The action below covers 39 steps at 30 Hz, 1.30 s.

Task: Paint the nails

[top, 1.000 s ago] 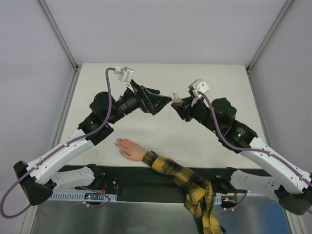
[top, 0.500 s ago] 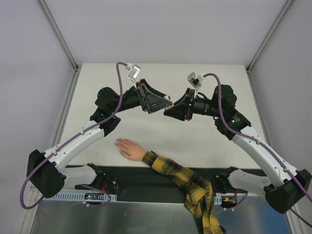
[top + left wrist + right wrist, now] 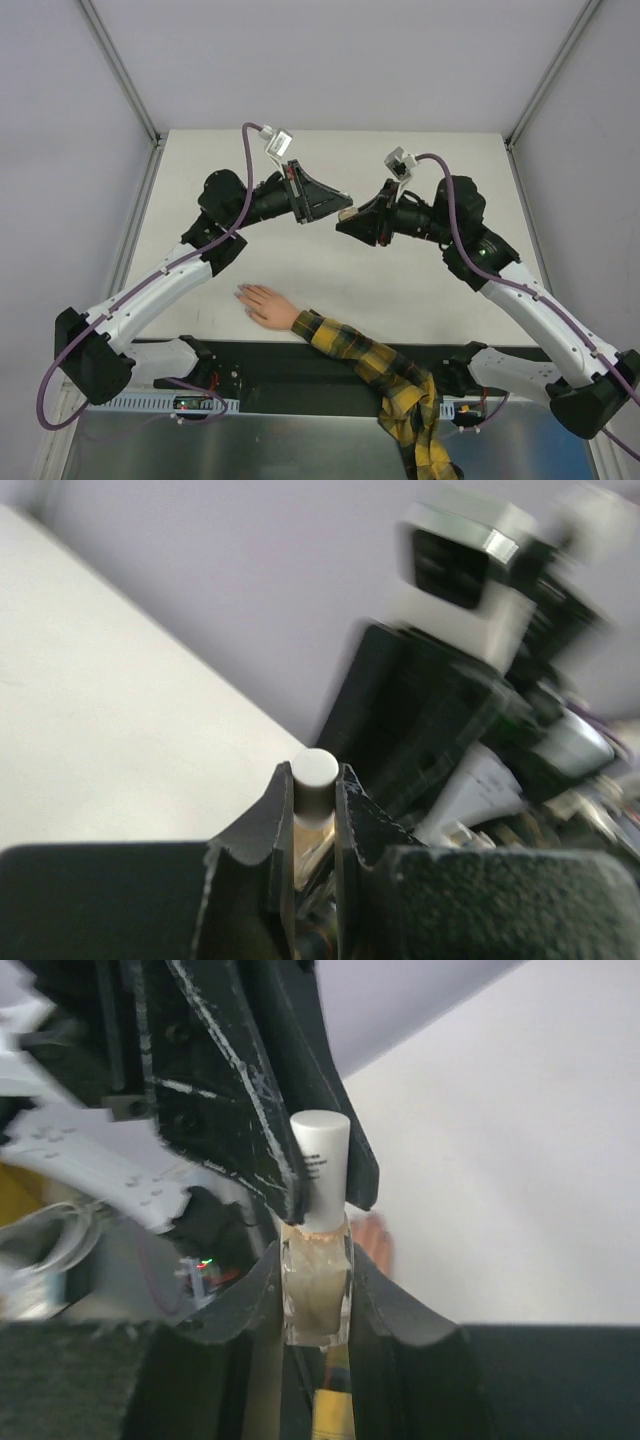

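Note:
A small glass polish bottle (image 3: 316, 1295) with pale liquid is held in my right gripper (image 3: 316, 1260), which is shut on its body. My left gripper (image 3: 313, 780) is shut on the bottle's white cap (image 3: 316, 776), and its black fingers (image 3: 262, 1150) clamp that cap (image 3: 321, 1165) in the right wrist view. Both grippers meet in the air over the table's middle, left gripper (image 3: 338, 204) against right gripper (image 3: 351, 221). The flesh-coloured hand (image 3: 265, 304) lies flat near the front edge, its nails (image 3: 241, 293) pointing left. A yellow-and-black plaid sleeve (image 3: 372, 366) runs off to the lower right.
The white table (image 3: 330, 280) is bounded by a black rail (image 3: 260, 365) at its front edge and grey frame bars (image 3: 122, 70) at the back corners. Purple cables (image 3: 232, 215) loop along both arms.
My left gripper has gone from open to shut on the cap. Both arms swung inward and brought their tips together over the table's middle; the hand has not moved.

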Tool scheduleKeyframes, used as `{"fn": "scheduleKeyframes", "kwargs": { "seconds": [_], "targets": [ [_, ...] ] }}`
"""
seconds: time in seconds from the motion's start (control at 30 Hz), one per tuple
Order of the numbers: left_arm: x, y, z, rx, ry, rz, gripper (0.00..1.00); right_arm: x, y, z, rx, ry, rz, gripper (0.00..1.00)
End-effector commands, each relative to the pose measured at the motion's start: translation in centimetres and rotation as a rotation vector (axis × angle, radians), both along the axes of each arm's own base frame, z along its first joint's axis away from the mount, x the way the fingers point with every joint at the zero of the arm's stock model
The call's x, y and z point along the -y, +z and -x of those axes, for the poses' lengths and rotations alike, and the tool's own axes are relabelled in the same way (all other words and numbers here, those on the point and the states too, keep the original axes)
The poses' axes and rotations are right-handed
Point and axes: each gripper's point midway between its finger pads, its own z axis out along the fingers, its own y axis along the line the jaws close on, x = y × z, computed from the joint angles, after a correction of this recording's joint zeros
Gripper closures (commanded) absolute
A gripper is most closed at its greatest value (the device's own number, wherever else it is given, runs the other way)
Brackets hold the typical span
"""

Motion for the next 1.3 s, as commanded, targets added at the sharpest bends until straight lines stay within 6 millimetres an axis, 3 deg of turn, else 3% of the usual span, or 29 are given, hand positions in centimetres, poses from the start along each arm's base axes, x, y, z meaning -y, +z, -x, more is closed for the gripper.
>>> {"fn": "scheduleKeyframes", "kwargs": {
  "seconds": [0.0, 0.03, 0.1, 0.17, 0.3, 0.4, 0.5, 0.67, 0.7, 0.77, 0.8, 0.93, 1.1, 1.27],
  "targets": [
    [0.3, 0.8, -1.1, 0.052, 0.305, -0.138, 1.00, 5.2, 0.9, -5.8, 0.266, -0.648, 0.287, 1.00],
    [0.2, 0.3, -1.6, 0.062, 0.390, -0.183, 1.00, 4.4, 1.2, -4.6, 0.357, -0.701, 0.366, 1.00],
    [0.0, 0.2, -2.4, 0.064, 0.532, -0.221, 1.00, 7.3, 1.7, -5.7, 0.419, -0.969, 0.473, 1.00],
    [0.2, 0.2, -2.7, 0.018, 0.546, -0.208, 1.00, 6.7, 1.7, -5.3, 0.432, -0.968, 0.470, 1.00],
    [1.3, 0.1, -2.5, 0.001, 0.504, -0.210, 1.00, 3.6, 2.1, -3.8, 0.456, -0.759, 0.351, 1.00],
    [1.7, 0.5, -2.0, 0.001, 0.465, -0.199, 1.00, 2.5, 2.4, -2.8, 0.448, -0.636, 0.275, 1.00],
    [1.7, 1.1, -1.3, 0.018, 0.436, -0.176, 0.84, 1.9, 2.0, -2.3, 0.422, -0.543, 0.227, 1.00],
    [0.8, 2.3, 0.3, 0.148, 0.353, -0.093, 0.36, 2.1, 1.8, -1.6, 0.390, -0.418, 0.169, 1.00],
    [0.2, 3.1, 1.0, 0.165, 0.334, -0.059, 0.32, 1.5, 1.8, -0.6, 0.386, -0.338, 0.148, 1.00],
    [-0.2, 3.4, 1.9, 0.172, 0.266, -0.009, 0.22, 1.8, 1.9, -0.4, 0.349, -0.287, 0.120, 1.00],
    [-1.0, 3.7, 1.5, 0.176, 0.269, 0.008, 0.20, 1.5, 2.1, 0.5, 0.339, -0.198, 0.094, 1.00],
    [-2.0, 3.9, 1.8, 0.141, 0.153, 0.057, 0.18, 1.1, 3.0, 2.2, 0.280, -0.046, 0.030, 1.00],
    [-1.5, 3.8, 2.7, 0.118, 0.020, 0.089, 0.20, 0.3, 3.5, 3.2, 0.184, 0.104, -0.051, 1.00],
    [-0.5, 4.0, 4.0, 0.122, -0.110, 0.093, 0.33, 0.0, 4.1, 3.3, 0.163, 0.129, -0.098, 1.00]
  ]
}}
